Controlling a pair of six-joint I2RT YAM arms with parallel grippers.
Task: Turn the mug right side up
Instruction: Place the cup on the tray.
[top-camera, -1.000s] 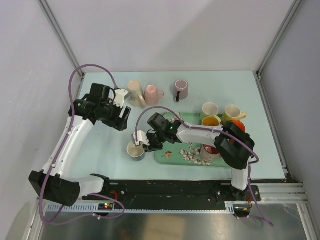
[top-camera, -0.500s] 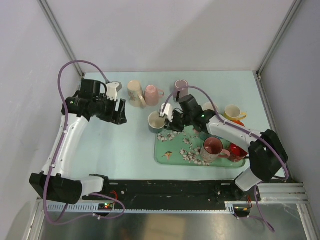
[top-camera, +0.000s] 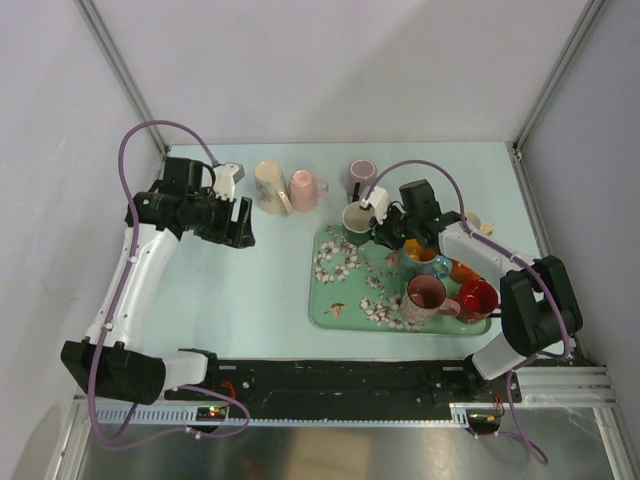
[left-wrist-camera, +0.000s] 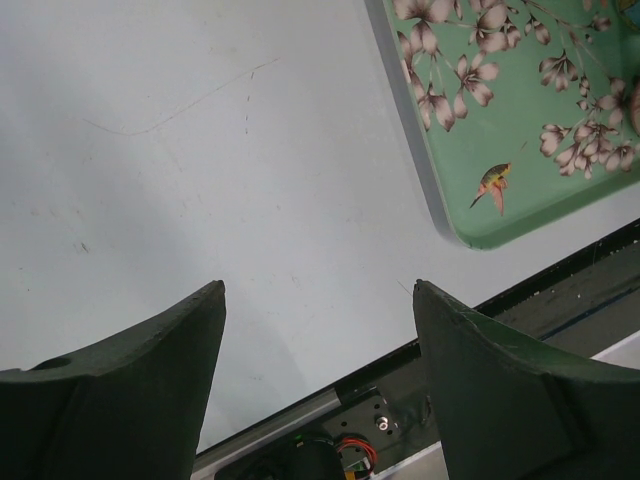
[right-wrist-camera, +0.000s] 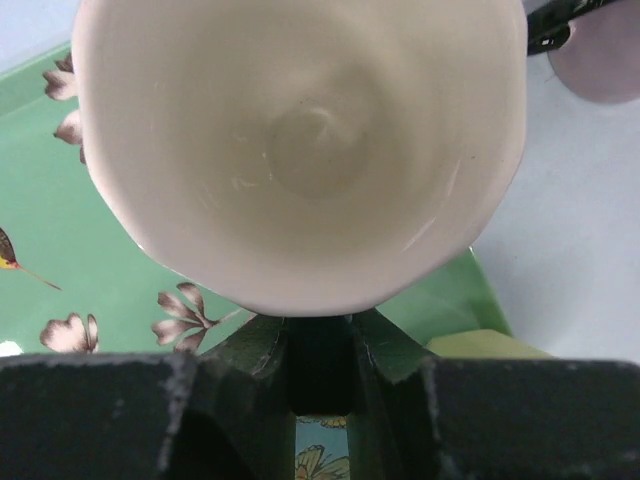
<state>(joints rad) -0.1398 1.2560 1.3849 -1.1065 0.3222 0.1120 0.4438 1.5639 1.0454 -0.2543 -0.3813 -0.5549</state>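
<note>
The mug, dark outside and cream inside, hangs mouth-up over the far left corner of the green flowered tray. My right gripper is shut on its handle from the right. The right wrist view looks straight into the mug, which is empty. There the right gripper pinches the dark handle just below the rim, with the tray underneath. My left gripper is open and holds nothing, well to the left of the tray. In its own view the left gripper hovers above bare table.
A cream mug, a pink mug and a purple mug stand on the table behind the tray. On the tray's right side are a pink mug, a red mug and a blue mug. A yellow mug stands at the back right.
My right arm has carried the mug from the table left of the tray, back and to the right, to the tray's far left corner. The left arm drew back left, then stayed still.
</note>
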